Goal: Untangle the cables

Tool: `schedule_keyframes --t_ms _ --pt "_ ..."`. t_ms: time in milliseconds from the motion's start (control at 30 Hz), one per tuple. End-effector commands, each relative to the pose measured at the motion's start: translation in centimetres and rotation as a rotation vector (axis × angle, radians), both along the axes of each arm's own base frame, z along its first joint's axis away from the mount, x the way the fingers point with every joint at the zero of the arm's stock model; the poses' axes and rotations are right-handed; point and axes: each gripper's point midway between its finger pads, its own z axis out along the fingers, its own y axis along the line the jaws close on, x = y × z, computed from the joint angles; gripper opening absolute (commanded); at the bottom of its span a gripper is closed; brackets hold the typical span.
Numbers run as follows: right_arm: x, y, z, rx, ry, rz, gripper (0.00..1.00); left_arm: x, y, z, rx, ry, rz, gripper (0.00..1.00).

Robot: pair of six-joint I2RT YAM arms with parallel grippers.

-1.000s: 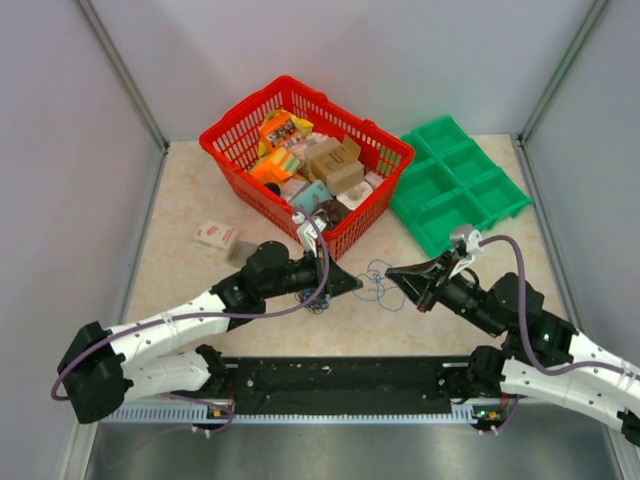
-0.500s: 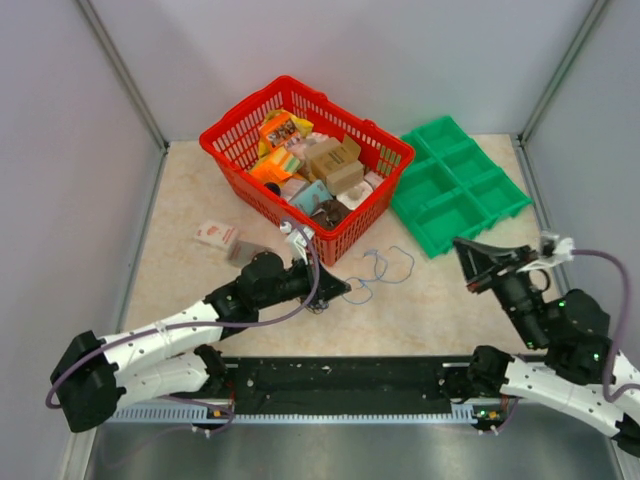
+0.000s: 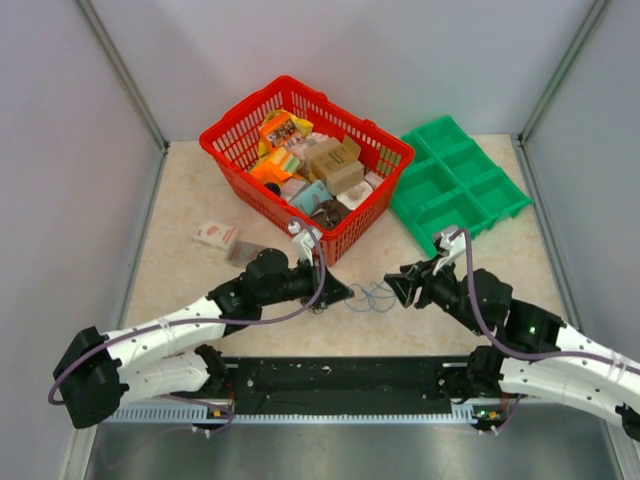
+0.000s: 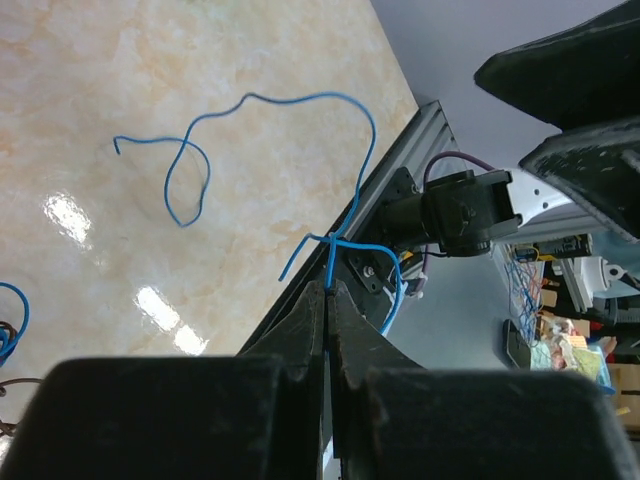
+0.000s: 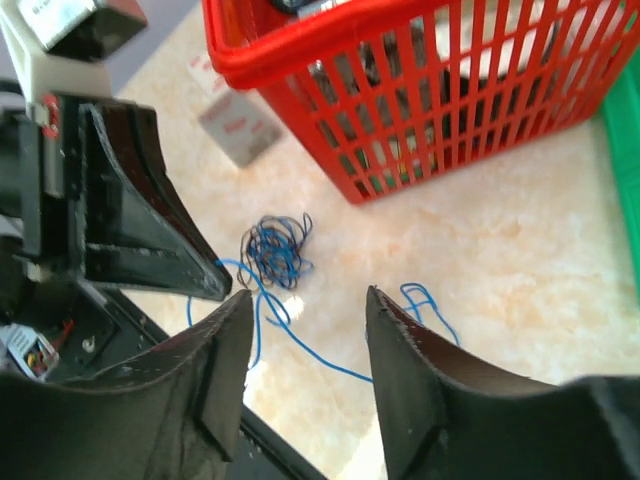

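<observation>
The thin cables point(image 3: 372, 293) on the table point(image 3: 190, 180) between the arms seem light and limp; the left gripper point(image 4: 328, 300) is clenched on one just under a knot point(image 4: 330, 240), a good hold, and the right gripper point(image 5: 303, 295) is released.

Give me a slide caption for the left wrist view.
Left gripper shut on a blue cable whose free end loops over the table.

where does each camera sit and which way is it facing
top external: above and behind, looking down on the table; shows left gripper, right gripper.
left wrist: looks along its shut fingers, pinching a blue cable.
right wrist: looks past its open fingers at the cables and red basket.
shared: top and right wrist both show red basket, left gripper.
</observation>
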Motion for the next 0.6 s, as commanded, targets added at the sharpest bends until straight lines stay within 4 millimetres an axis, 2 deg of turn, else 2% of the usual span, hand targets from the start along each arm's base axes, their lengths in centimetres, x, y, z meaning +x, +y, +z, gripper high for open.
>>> schedule_keyframes --t_ms 0,100,167,233,333,433,567 --pt "-0.7 -0.5 0.2 0.044 0.039 0.010 0.52 0.2 -0.3 1.5 0.018 -0.060 -0.028 0.00" --pt "-0.2 -1.2 -0.8 0.051 0.081 -0.062 0.56 0.5 0.4 1.6 0.053 -0.070 0.003 0.00" --pt "0.5 -2.3 -2.3 0.030 0.121 -0.150 0.57 1.0 0.9 1.2 0.084 -0.066 0.040 0.00" --pt "0.8 -3.0 -3.4 0.025 0.152 -0.206 0.59 1.3 1.0 -0.1 0.149 -0.033 0.050 0.00" --pt "0.8 -4.0 -5.4 0.074 0.254 -0.311 0.60 0.9 -1.2 -1.3 0.212 -0.011 0.012 0.00" --pt "0.1 -3.8 -8.5 0.119 0.401 -0.350 0.61 0.8 -3.7 -3.0 0.309 -0.028 0.017 0.00" --pt "-0.8 -4.3 -12.5 0.114 0.575 -0.402 0.64 1.8 -5.3 -6.4 0.426 0.010 0.075 0.00"
